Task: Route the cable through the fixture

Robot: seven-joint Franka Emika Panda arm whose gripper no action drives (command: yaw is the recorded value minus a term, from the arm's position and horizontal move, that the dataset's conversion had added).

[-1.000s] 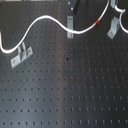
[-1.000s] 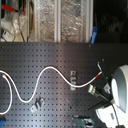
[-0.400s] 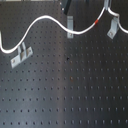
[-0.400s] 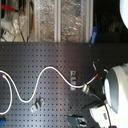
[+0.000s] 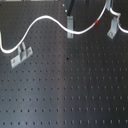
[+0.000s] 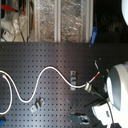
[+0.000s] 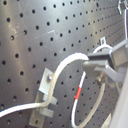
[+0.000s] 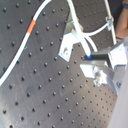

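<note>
Cable (image 5: 47, 20) snakes across the top of the first exterior view, red band (image 5: 96, 22) upper right beside fixture (image 5: 114, 27). Light, limp; pinch near the band. Gripper (image 7: 97, 67) looks clamped on cable, though blurry.

— How many clips do you count on the board?
— From here I see three metal clips in the first exterior view: one (image 5: 21, 55) toward the first exterior view's left, one (image 5: 70, 26) in the middle, one (image 5: 114, 27) on the first exterior view's right.
— Cables?
— Just one white cable (image 5: 42, 21), carrying one red band (image 5: 96, 21).
— Boards?
— One black perforated board (image 5: 70, 90).
</note>
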